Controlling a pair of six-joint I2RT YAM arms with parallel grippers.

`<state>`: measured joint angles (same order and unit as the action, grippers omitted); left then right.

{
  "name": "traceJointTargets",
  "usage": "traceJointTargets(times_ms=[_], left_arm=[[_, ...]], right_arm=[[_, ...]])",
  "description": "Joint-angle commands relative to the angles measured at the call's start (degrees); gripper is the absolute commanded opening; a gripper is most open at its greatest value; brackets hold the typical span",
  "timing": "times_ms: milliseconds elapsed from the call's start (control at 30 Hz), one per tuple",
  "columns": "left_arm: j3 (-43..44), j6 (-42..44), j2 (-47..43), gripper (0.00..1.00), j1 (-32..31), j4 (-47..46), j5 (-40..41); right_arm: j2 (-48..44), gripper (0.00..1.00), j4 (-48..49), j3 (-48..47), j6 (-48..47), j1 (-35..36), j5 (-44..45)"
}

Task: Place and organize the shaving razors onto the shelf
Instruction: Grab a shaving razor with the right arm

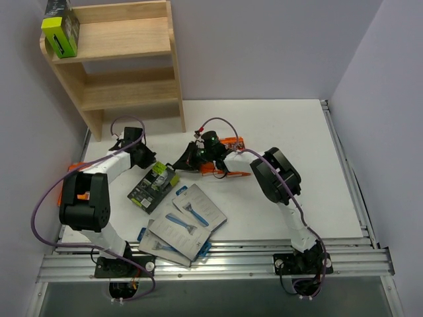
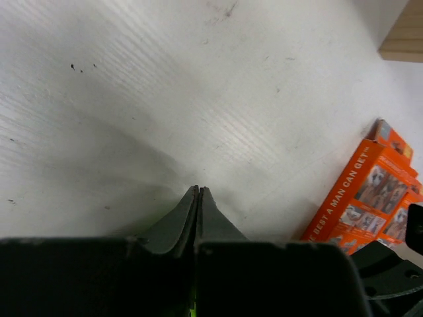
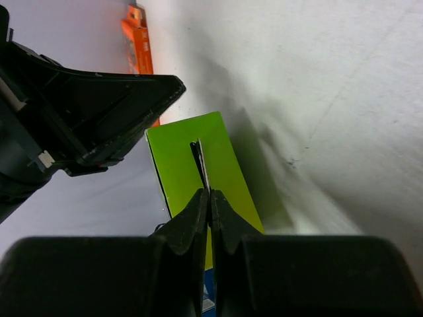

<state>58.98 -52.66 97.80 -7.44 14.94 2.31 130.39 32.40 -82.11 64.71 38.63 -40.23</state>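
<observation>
Tbl [image 1: 291, 132]: cards [image 1: 198, 212] hug near edge.

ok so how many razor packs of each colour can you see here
orange packs: 2 seen, partly hidden so maybe more
black and lime boxes: 2
grey cards: 3, overlapping so unsure
total: 7

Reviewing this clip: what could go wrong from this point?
1. The right gripper is shut at the lime-green box with little or nothing between its jaws; a lift may slip.
2. The left gripper, also shut, sits close by; the two could collide.
3. An orange pack lies under the right arm and might get dragged.
</observation>
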Motion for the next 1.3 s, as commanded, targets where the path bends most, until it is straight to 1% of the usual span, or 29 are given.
traceJointTargets(times_ms=[0, 300, 367, 400, 433, 467, 500, 567, 700, 733, 800, 833, 933, 967, 1033, 1133, 1167, 1267], left_arm=[[3.77, 2.82, -5.33, 0.02, 1.2, 2.1, 0.86], [5.53, 7.3, -9.82, 0.02, 3.22, 5.8, 0.07], [6.06, 8.19, -11.48, 0.02, 3.75, 6.77, -0.02], [6.41, 9.15, -12.1, 0.02, 4.01, 7.38, -0.19], [7.28, 9.68, -12.71, 0.02, 4.36, 7.82, -0.28], [7.9, 10.38, -13.94, 0.02, 4.54, 8.09, -0.46], [8.6, 12.13, -14.56, 0.02, 4.63, 8.44, -0.72], [10.62, 15.55, -16.49, 0.03, 4.72, 9.23, -1.77], [14.05, 21.28, -19.83, 0.09, 4.81, 9.41, -5.64], [14.67, 22.24, -20.45, 0.12, 4.81, 9.58, -6.25], [16.6, 24.71, -21.86, 0.14, 4.89, 10.63, -7.14], [17.13, 25.41, -22.21, 0.17, 4.89, 10.81, -7.4], [18.62, 28.4, -23.44, 0.23, 4.89, 10.99, -9.86], [18.97, 29.97, -23.7, 0.26, 4.89, 10.99, -10.56], [19.77, 31.56, -23.71, 0.31, 4.89, 10.99, -13.28], [20.29, 34.38, -23.45, 0.38, 4.89, 10.9, -16.62], [20.38, 35.69, -23.27, 0.44, 4.89, 10.81, -17.5], [20.82, 38.85, -22.57, 0.48, 4.81, 10.9, -20.76]], right_arm=[[-6.19, 0.0, 3.2, -1.48, 0.51, -0.14, -0.03], [-10.23, 0.0, 0.56, -1.65, -4.05, 0.21, 1.55], [-12.34, 0.0, -3.56, -3.05, -6.77, 0.22, 2.78], [-12.96, 0.0, -5.84, -4.1, -10.79, 0.22, 4.27], [-13.84, 0.0, -11.08, -6.73, -13.01, 0.3, 5.06], [-14.11, 0.0, -13.57, -8.32, -15.29, 0.39, 5.68], [-14.37, 0.0, -15.33, -9.64, -18.88, 0.48, 6.03], [-14.81, 0.0, -20.08, -13.07, -22.33, 0.57, 6.3], [-15.34, 0.0, -27.73, -19.31, -31.98, 0.65, 6.39], [-15.25, 0.0, -30.79, -20.8, -33.58, 0.65, 6.3], [-15.08, 0.0, -33.79, -24.67, -36.57, 0.83, 5.87], [-14.9, 0.0, -36.16, -25.81, -39.19, 0.83, 5.25], [-14.02, 0.0, -39.86, -29.16, -42.81, 1.01, 2.62], [-13.76, 0.0, -41.0, -29.95, -44.91, 1.09, 2.26], [-12.71, 0.0, -44.33, -32.41, -47.38, 1.36, 1.38], [-11.82, 0.0, -46.81, -33.12, -50.29, 1.53, 0.42], [-11.82, 0.0, -47.08, -32.77, -51.42, 1.53, 0.15], [-12.96, 0.0, -45.42, -28.65, -52.4, 1.53, -1.6]])
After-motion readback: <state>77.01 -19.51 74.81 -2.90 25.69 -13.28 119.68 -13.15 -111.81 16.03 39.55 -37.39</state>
